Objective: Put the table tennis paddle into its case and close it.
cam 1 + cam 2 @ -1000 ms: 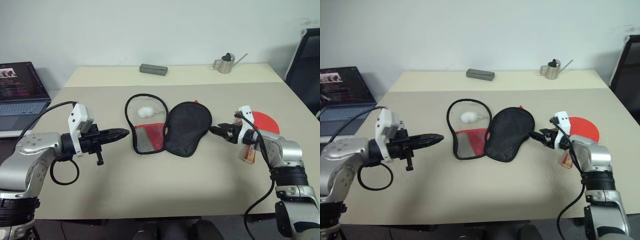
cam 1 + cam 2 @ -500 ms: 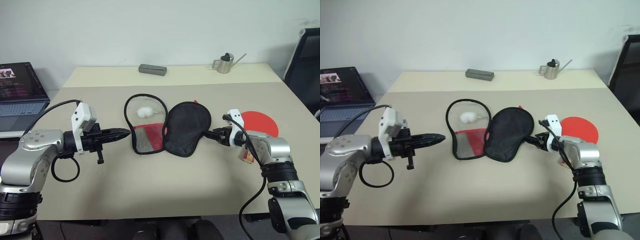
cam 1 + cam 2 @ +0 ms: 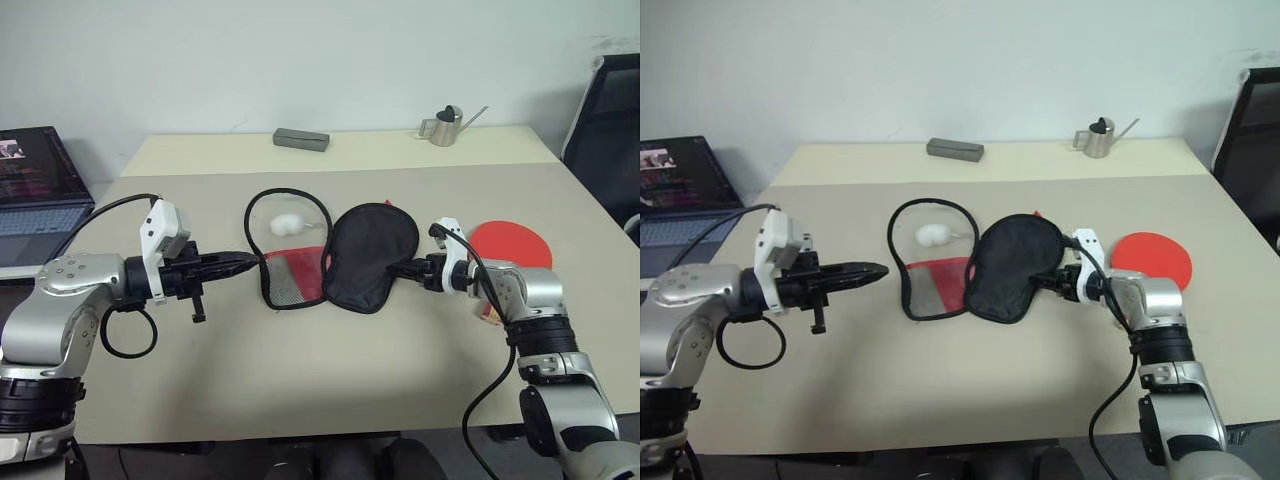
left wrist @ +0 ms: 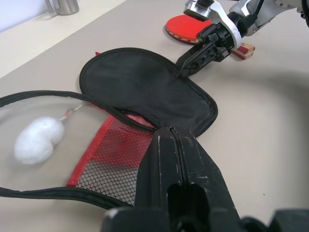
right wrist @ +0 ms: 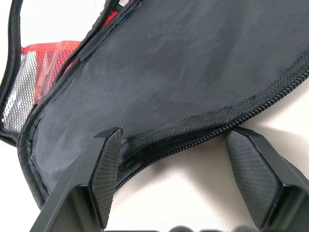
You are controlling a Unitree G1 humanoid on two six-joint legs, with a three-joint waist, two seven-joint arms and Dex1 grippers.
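1. Meanwhile, the right claw, fingers spread apart, straddles the zipper edge of the case, which lies unzipped and flat on the desk.
2. Behind that claw rests the table tennis paddle.
3. Opposite, the left claw, fingers pressed together, points at the case's mesh half.

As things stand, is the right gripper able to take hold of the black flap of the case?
Probably yes. The right gripper is open, its fingers either side of the zipper edge of the case; whether they touch it is unclear.
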